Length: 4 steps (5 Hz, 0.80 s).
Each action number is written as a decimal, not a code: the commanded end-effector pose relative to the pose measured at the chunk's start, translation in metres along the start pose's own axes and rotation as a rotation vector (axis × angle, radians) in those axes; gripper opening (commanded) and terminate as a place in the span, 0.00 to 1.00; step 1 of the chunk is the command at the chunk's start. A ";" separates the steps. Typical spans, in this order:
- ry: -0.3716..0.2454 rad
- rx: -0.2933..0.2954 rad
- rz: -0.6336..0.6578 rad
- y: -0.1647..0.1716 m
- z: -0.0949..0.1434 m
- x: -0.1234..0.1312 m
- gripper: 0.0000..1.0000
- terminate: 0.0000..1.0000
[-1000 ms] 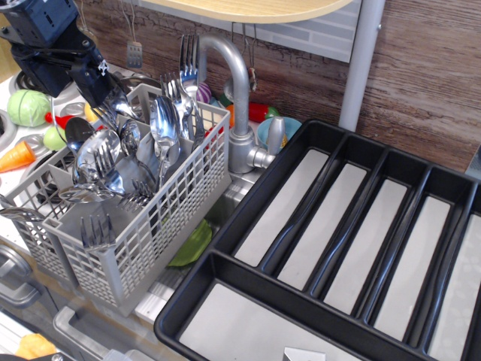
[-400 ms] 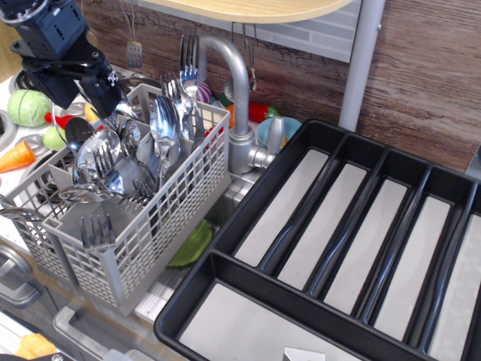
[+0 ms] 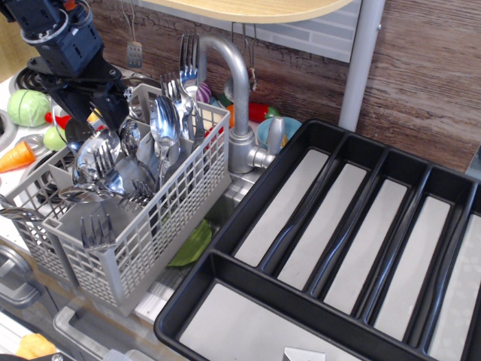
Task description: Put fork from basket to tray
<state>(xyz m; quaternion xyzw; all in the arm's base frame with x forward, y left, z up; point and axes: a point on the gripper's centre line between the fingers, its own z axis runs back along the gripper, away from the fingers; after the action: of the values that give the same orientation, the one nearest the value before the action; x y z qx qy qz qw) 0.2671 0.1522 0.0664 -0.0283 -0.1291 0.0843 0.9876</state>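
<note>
The light grey lattice basket [image 3: 165,218] stands at the left, full of shiny spoons and several forks. One fork [image 3: 188,56] sticks up tines-first at the basket's back corner, another [image 3: 174,86] stands just in front of it, and a short one [image 3: 98,229] shows in the front compartment. My gripper [image 3: 96,116] hangs over the basket's back-left compartments, fingers pointing down and apart, holding nothing. The big black tray [image 3: 421,162] fills the right side; its pale grey compartments hold no cutlery.
A metal faucet [image 3: 237,90] rises between basket and tray. Toy vegetables [image 3: 28,107] and a carrot [image 3: 16,156] lie at the far left. A grey post [image 3: 359,68] stands behind the tray. A green item [image 3: 194,244] lies under the basket's right side.
My gripper has moved to the right and slightly down, closer over the basket's back-left cutlery. The cutlery, basket and tray have not moved.
</note>
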 end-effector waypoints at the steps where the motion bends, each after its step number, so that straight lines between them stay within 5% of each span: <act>1: -0.015 0.037 0.038 -0.003 0.004 0.008 0.00 0.00; 3: -0.008 0.109 0.071 -0.018 0.035 0.014 0.00 0.00; 4: -0.041 0.174 0.083 -0.031 0.072 0.018 0.00 0.00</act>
<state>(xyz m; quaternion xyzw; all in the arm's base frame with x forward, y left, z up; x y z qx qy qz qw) 0.2658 0.1176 0.1498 0.0487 -0.1001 0.1489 0.9826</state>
